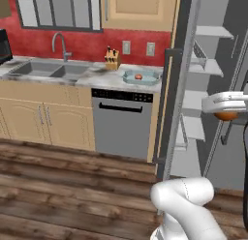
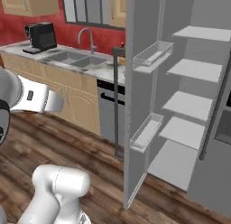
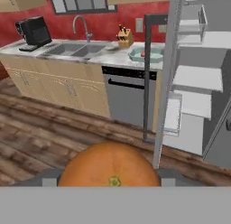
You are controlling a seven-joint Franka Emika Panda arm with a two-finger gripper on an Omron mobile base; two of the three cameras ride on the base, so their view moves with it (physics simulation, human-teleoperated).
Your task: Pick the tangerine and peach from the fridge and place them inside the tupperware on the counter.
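Between the gripper (image 3: 109, 184) tips: tangerine (image 3: 109, 166), clenched for carrying. Ahead and beyond, tupperware (image 3: 146, 54) on counter (image 3: 113, 58), probably holding the peach (image 3: 142, 53) already.

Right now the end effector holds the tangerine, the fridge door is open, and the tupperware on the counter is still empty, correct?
Not quite. The tupperware already has one reddish-orange fruit in it, as the left base view shows. The rest stands: the end effector holds the tangerine, and the fridge door is open.
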